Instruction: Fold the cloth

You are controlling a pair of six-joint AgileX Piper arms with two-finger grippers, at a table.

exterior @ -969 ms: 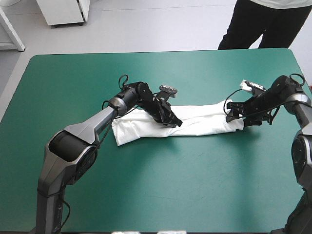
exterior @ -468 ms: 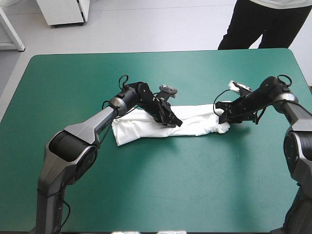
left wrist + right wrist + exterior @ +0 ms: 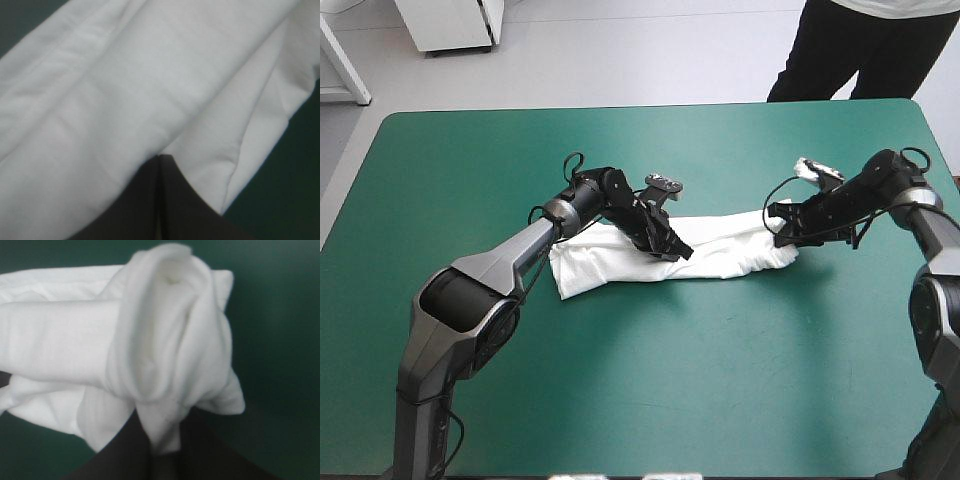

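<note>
The T-shirt (image 3: 620, 265) lies in a long band on the teal-green tabletop (image 3: 720, 380). The left gripper (image 3: 678, 250), fingers pressed together, seemingly rests on its middle. The right gripper (image 3: 782, 237) pinches its bunched right end.

T-shirt (image 3: 725, 255): I log it as plain white throughout, one tone. Creases read as pale grey shading only. In R wrist view the bunched end is the same white, w/ folds going slightly grey in shadow.

Table cover (image 3: 650, 390): flat teal-green, uniform, w/ a thin dark line along its rim. Darker green patches under the arms are shadow.

Left gripper (image 3: 682, 252): fingers solid black, matte. Right gripper (image 3: 781, 238): fingers black too, sharp contrast vs the white fabric.

Left arm (image 3: 470, 285): mid-grey shells, black joints, going all black toward the wrist. Right arm (image 3: 938, 215): black forearm, grey shells nr the table's right edge.
</note>
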